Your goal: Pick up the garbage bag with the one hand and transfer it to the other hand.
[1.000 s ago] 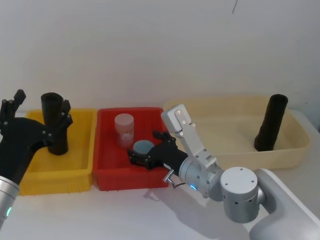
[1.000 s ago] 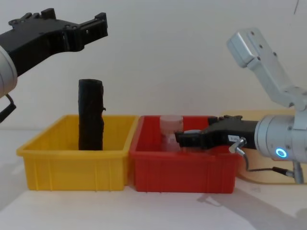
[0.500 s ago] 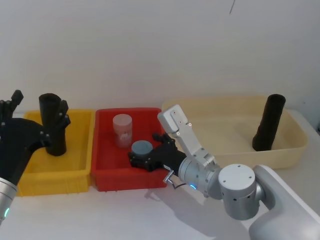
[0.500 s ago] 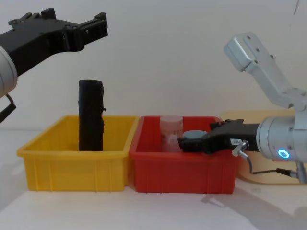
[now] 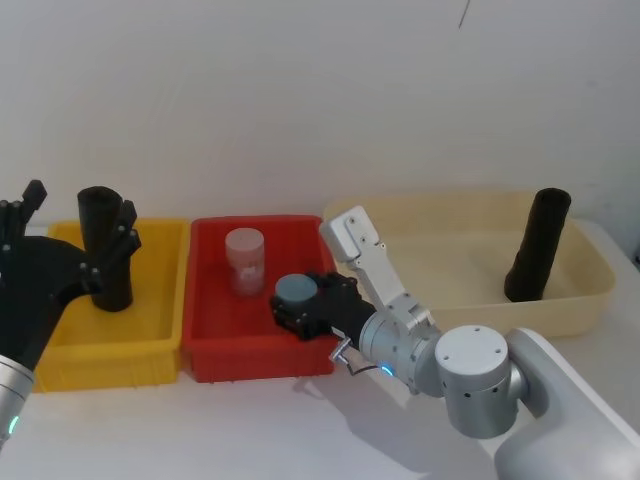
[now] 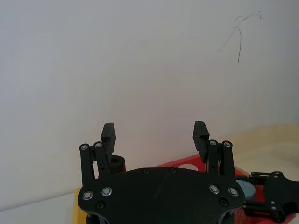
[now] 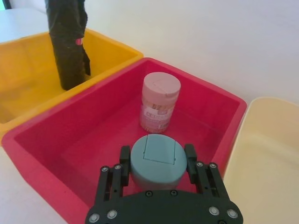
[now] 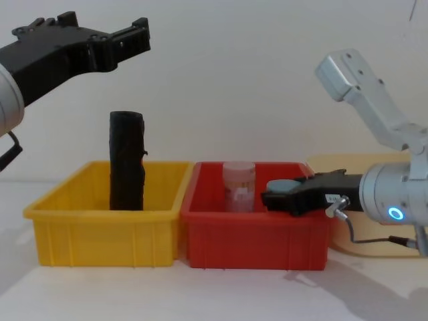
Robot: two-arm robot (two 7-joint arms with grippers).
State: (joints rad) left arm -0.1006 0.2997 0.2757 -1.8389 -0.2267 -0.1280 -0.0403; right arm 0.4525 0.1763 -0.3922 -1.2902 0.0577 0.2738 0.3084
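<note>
Right gripper clenches a grey-lidded jar in the red bin; left gripper hangs released at nine o'clock.

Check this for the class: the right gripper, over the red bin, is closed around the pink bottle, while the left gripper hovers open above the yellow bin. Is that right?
Not quite. The right gripper is shut on the grey-blue capped container, not the pink bottle, which stands free behind it in the red bin; the right wrist view shows this. The left gripper does hover open above the yellow bin.
</note>
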